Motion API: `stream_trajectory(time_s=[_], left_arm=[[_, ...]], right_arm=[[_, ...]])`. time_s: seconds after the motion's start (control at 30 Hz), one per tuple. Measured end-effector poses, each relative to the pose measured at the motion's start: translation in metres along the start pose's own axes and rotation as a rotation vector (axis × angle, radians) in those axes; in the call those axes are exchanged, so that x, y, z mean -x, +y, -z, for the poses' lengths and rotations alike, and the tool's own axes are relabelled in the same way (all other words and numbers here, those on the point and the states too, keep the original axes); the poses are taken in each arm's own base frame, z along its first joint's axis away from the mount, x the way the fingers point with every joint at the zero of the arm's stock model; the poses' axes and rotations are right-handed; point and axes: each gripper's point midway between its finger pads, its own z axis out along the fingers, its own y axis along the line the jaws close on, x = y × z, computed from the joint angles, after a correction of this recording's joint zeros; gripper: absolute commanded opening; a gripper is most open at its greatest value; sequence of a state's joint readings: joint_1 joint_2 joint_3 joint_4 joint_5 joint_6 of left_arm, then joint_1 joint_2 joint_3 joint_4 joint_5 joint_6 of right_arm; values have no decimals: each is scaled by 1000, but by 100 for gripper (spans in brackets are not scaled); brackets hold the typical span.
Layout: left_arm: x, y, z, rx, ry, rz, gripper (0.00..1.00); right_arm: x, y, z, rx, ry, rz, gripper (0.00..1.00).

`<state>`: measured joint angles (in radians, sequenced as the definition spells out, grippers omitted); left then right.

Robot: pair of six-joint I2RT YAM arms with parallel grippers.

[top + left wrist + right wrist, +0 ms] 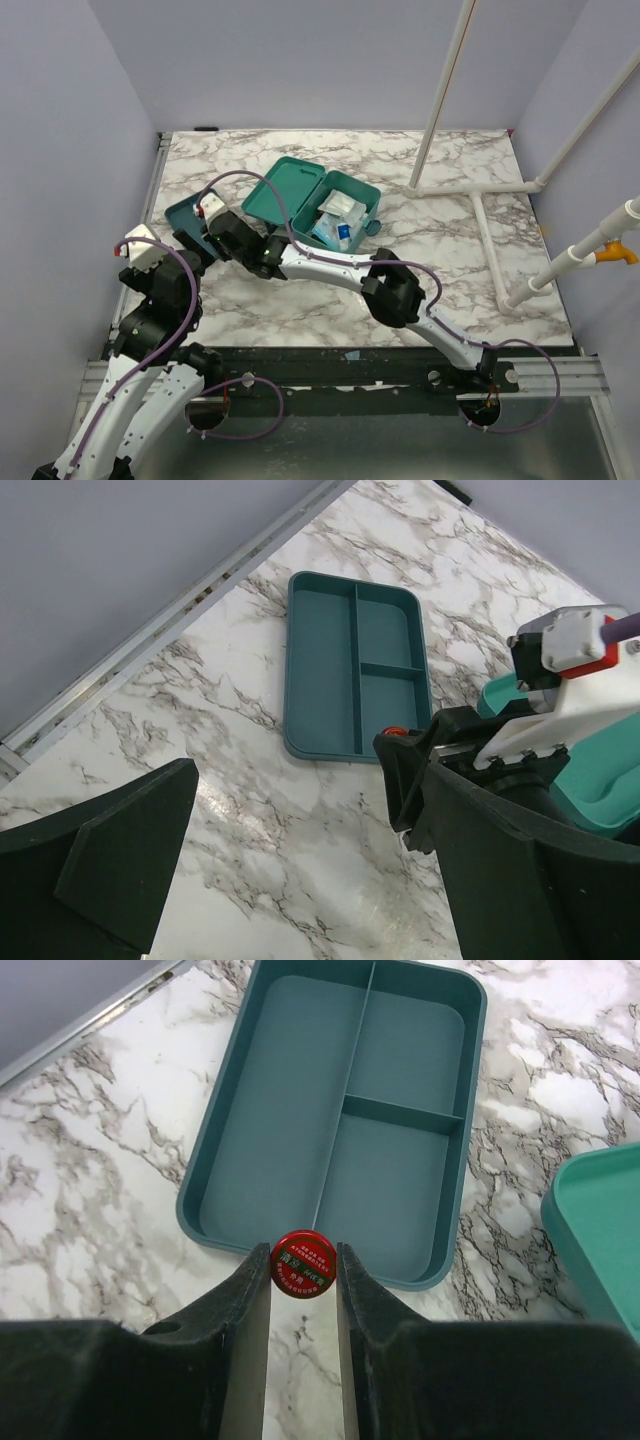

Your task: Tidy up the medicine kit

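The medicine kit (285, 190) is a teal-green box lying open at mid-table, with white packets and a blue box (338, 222) inside. Its edge shows in the left wrist view (600, 775) and the right wrist view (600, 1230). A darker teal compartment tray (183, 212) lies to its left, empty (290, 1090) (320, 660). My right gripper (303, 1272) is shut on a small round red tin (303, 1264) at the tray's near rim; the tin also shows in the left wrist view (392, 731). My left gripper (320, 820) is open and empty over bare marble, near-left of the tray.
A white pipe frame (480, 185) lies and stands on the right side of the table, with an orange fitting (615, 250) at far right. Purple walls close the table at left, back and right. A metal rail (150, 645) runs along the left edge.
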<state>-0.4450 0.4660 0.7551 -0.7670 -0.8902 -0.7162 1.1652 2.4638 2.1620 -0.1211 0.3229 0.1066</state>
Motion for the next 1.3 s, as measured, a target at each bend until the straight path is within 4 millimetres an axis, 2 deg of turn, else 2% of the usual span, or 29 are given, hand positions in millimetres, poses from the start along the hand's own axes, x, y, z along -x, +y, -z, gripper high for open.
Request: stream_trajectory(time_s=[0.3,0.47,0.73,1.3], left_arm=[[-1,0,-1,3,2,-4,98],[-1,0,-1,4,3,-5,98],[-2,0,-2,13,8,-14,99],[-3,0,-4,20,10,-18,98]], right_arm=[[-25,-20,-28,-31,10,47,16],[-26,-33,-36,-47,-8,35,16],[-24,-43,-54,-46,-48,9,17],[-51,-38,-66,-18,-17,15,25]])
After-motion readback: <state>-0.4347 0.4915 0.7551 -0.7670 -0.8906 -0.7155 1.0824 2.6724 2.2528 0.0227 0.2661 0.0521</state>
